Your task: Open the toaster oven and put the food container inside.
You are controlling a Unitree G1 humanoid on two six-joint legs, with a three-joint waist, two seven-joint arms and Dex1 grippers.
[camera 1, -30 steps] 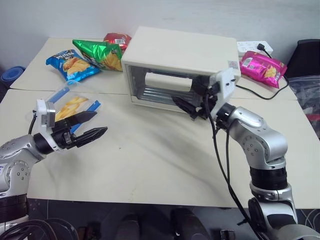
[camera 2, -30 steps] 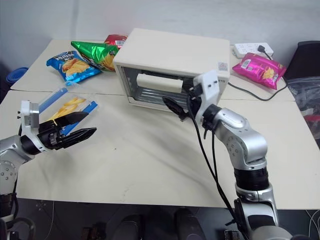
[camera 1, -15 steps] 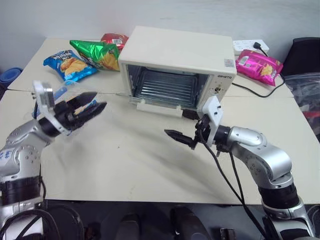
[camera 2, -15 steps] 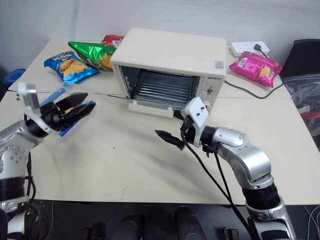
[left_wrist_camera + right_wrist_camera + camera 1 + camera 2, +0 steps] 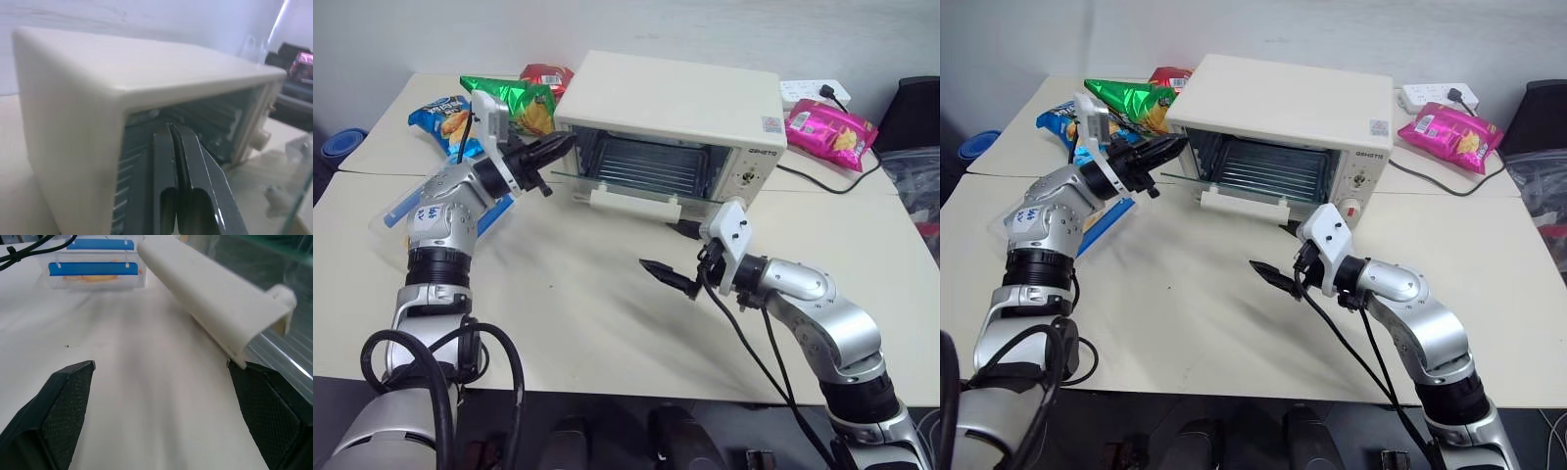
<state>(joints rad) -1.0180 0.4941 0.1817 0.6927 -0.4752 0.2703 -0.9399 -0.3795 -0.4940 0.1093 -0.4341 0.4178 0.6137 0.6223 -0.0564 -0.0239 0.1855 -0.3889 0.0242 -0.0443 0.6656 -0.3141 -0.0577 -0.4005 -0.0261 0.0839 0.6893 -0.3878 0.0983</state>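
Note:
The cream-white toaster oven stands at the back of the table. Its glass door hangs partway open, with the white bar handle toward me and the rack showing inside. My left gripper is shut and empty, raised at the oven's left front corner; its fingers point at the cavity's edge. The food container, clear with blue clips, lies on the table at the left, partly hidden behind my left arm. My right gripper hovers open and empty just in front of the door handle.
Blue, green and red crisp bags lie behind the oven's left side. At the back right are a pink bag and a power strip, with a black cable running across the table to the oven.
The oven door came open as my right gripper drew back from the handle. My left arm rose from beside the container to the oven's left front corner, and its fingers shut.

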